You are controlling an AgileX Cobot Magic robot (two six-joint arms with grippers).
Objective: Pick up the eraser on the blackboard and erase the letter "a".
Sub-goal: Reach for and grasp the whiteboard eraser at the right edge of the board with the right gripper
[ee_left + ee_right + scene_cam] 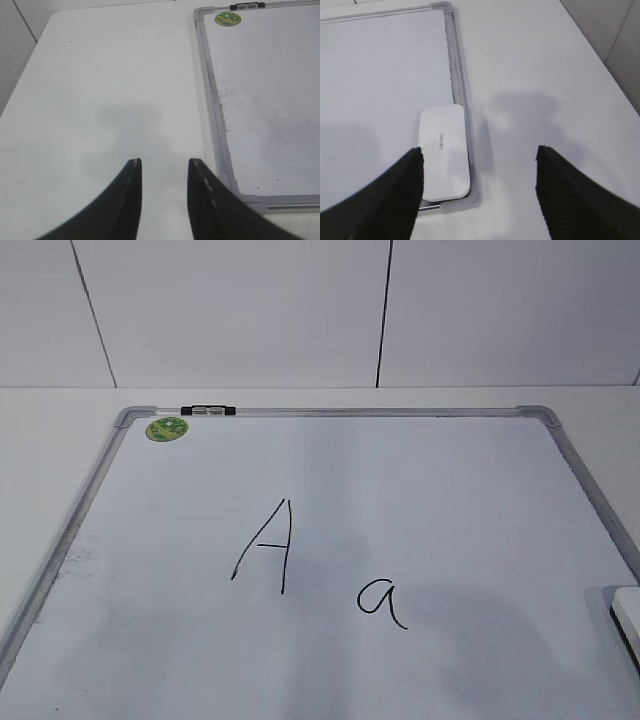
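Note:
The blackboard is a white dry-erase board with a grey frame, lying flat on the table. A lowercase letter "a" is written in black right of a capital "A". The white eraser lies in the board's near right corner, against the frame; only its edge shows at the right border of the exterior view. My right gripper is open above that corner, the eraser beside its left finger. My left gripper is open and empty over bare table, left of the board's frame.
A round green magnet sits in the board's far left corner, also in the left wrist view. A black and silver clip sits on the far frame. White table surrounds the board; a tiled wall stands behind.

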